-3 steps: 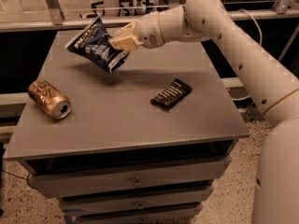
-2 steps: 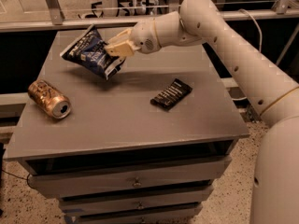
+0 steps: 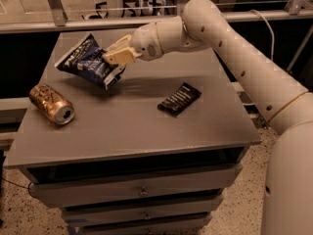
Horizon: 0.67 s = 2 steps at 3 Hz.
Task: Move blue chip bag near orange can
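Grey drawer cabinet (image 3: 137, 192), seen from the front. The orange can (image 3: 50, 103) lies on its side near the left edge, and a black ribbed packet (image 3: 179, 99) lies right of centre. Farther back, the gripper (image 3: 112, 58) is letting go of the blue chip bag (image 3: 84, 60), tilted above the top, apart from the can.

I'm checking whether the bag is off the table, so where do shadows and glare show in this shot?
Camera view: warm, dim light; the hand, over the back left of the table, is letting go of the blue chip bag, and a soft shadow lies on the top below and right of it, apart from the bag, so it is likely lifted. Camera view: the orange can glints at its silver end.
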Available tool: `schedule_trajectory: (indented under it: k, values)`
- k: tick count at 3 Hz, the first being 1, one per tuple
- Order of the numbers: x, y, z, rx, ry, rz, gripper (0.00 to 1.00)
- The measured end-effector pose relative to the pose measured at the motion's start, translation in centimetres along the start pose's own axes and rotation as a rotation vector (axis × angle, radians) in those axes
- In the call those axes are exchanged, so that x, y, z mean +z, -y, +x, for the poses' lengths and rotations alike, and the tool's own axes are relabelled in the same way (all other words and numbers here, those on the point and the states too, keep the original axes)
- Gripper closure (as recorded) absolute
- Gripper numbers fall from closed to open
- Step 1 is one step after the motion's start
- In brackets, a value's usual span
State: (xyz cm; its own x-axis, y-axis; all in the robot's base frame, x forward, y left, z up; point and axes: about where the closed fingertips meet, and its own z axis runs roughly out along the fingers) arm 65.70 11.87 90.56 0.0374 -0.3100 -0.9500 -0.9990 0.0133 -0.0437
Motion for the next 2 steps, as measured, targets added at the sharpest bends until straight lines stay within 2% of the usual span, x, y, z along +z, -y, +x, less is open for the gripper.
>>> schedule_trajectory:
  k: [1, 2]
  values:
    - [0.71, -0.93, -0.41, 0.008, 0.015, -0.033, 0.13]
    - [1.06, -1.42, -0.67, 0.011, 0.023, -0.05, 0.0]
